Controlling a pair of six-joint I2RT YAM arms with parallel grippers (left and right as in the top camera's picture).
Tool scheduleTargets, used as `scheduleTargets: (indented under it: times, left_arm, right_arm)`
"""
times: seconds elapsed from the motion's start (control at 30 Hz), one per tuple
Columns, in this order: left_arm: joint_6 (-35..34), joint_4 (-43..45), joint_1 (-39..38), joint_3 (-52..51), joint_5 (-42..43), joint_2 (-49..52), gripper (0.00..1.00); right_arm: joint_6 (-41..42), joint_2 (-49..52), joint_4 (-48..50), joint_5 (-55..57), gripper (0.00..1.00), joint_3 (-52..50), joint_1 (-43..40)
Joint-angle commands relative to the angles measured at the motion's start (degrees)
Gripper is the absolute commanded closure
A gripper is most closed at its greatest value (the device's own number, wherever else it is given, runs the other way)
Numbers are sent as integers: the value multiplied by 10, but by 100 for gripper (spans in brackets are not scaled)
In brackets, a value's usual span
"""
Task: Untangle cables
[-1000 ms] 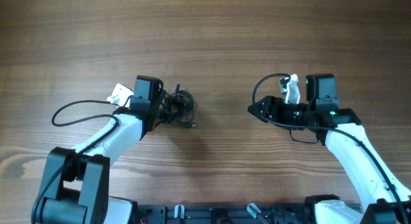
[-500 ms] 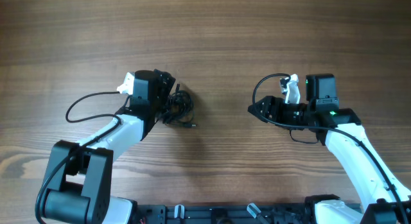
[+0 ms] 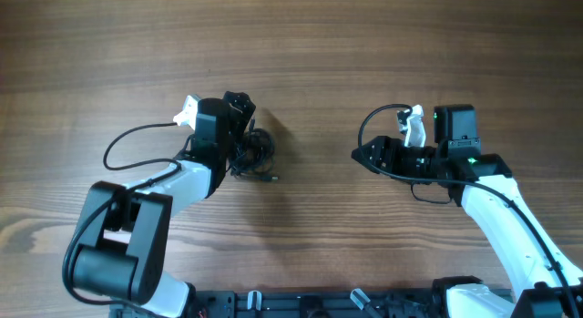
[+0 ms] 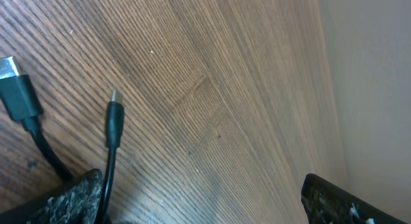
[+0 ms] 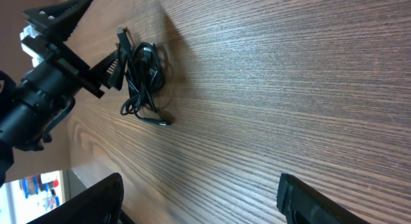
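Observation:
The cables [image 3: 255, 154] lie as a small dark knot left of the table's middle, with one plug end sticking out toward the front. My left gripper [image 3: 244, 128] is open right at the knot's left side. In the left wrist view two plug ends [image 4: 114, 120] lie on the wood, and one thin strand runs along the left finger [image 4: 67, 199]; nothing sits between the jaws of the left gripper [image 4: 202, 205]. My right gripper [image 3: 357, 156] hovers open far to the right, aimed at the knot. The right wrist view shows the knot [image 5: 142, 75] well beyond the right gripper [image 5: 205, 201].
A thick black cord [image 3: 137, 145] loops off the left arm onto the wood, and another [image 3: 378, 127] arcs over the right arm. The wooden table [image 3: 310, 54] stretches bare behind both arms.
The left arm has swung its wrist toward the back and right beside the knot, and its cord loop shifted with it. The knot and the right arm have not moved.

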Motion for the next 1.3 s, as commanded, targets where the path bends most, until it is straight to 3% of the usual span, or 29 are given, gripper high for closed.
scheduleTargets:
  times: [0.0, 0.27, 0.43, 0.53, 0.67, 0.83, 1.0, 1.1, 1.27]
  left_arm:
    - [12, 11, -2, -2, -4, 19, 0]
    - [34, 35, 19, -2, 11, -38, 1]
    - [54, -61, 19, -2, 11, -70, 1]
    - [13, -134, 19, -2, 11, -57, 1]
    - [-49, -143, 19, -2, 12, -16, 0]
    - [-67, -90, 19, -2, 14, 17, 0]
    - [-62, 33, 22, -2, 23, 17, 0]
    - [7, 103, 22, -2, 59, 10, 2]
    - [104, 69, 22, -2, 81, -60, 1]
  right_arm:
    - [-5, -8, 3, 6, 21, -1, 1]
    - [4, -8, 4, 19, 21, -1, 1]
    - [5, -8, 5, 19, 21, -1, 1]
    - [4, -8, 6, 19, 21, -1, 1]
    - [4, -8, 6, 19, 21, -1, 1]
    - [4, -8, 6, 19, 21, -1, 1]
    - [5, -8, 6, 18, 21, -1, 1]
    - [5, -8, 3, 18, 21, -1, 1]
    - [5, -8, -3, 18, 21, -1, 1]
